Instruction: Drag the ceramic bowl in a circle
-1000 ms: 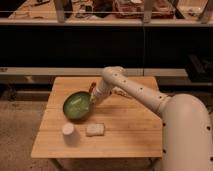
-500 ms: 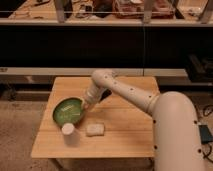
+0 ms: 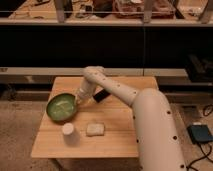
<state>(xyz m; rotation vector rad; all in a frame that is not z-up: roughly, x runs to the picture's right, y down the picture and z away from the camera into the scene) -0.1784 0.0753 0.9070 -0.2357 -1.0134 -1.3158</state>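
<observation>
The green ceramic bowl (image 3: 61,107) is round, shallow and glossy, and sits on the left part of the wooden table (image 3: 117,137). My gripper (image 3: 79,99) hangs at the end of the white arm and grips the bowl's right rim. The white arm (image 3: 110,87) reaches in from the right, across the table's back half.
A small white cup (image 3: 68,133) stands in front of the bowl, close to its front rim. A pale rectangular sponge-like block (image 3: 95,129) lies right of the cup. A dark object (image 3: 101,95) lies behind the arm. The table's left edge is near the bowl. Dark shelving stands behind the table.
The bowl has slid left with my gripper at its rim. The arm has swung left with it.
</observation>
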